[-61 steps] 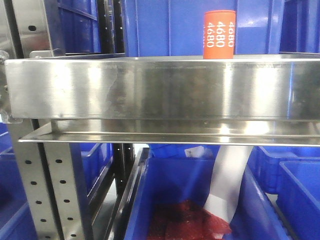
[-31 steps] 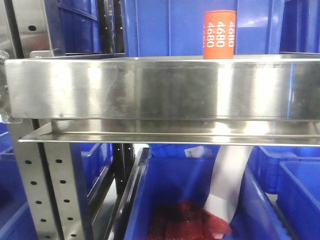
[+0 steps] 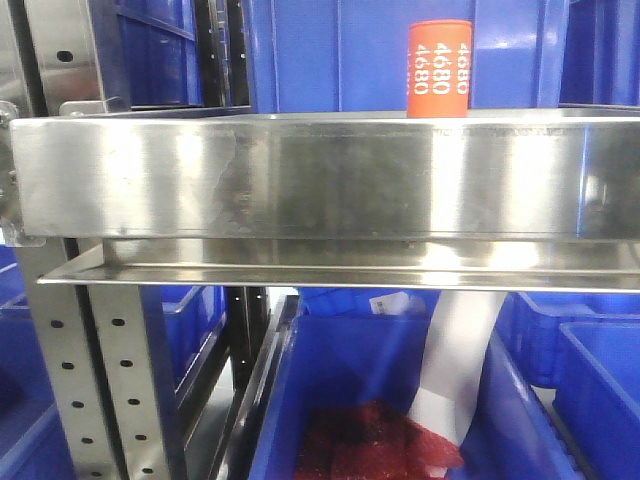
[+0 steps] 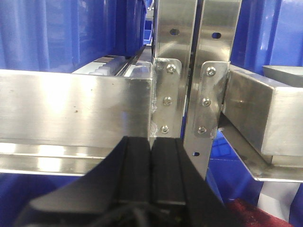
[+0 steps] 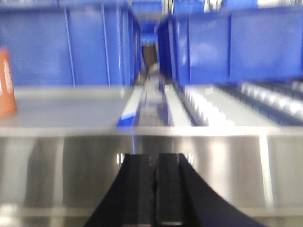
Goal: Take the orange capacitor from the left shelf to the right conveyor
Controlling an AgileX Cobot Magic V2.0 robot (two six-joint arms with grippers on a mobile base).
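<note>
The black left end effector (image 4: pixel 151 176) is closed on nothing, facing perforated grey metal uprights (image 4: pixel 173 71). The black right end effector (image 5: pixel 152 189), also closed and empty, faces the shiny brushed stainless-steel shelf (image 5: pixel 203 165). On that shelf, far left in the right wrist view, stands the small orange cylindrical capacitor (image 5: pixel 5 82).

The orange capacitor (image 3: pixel 438 68) is screened at 6 o'clock by the tall lip of the left shelf (image 3: pixel 320 175); room is seen at its 9 o'clock, and the back is closed by blue bins (image 3: pixel 330 55).
</note>
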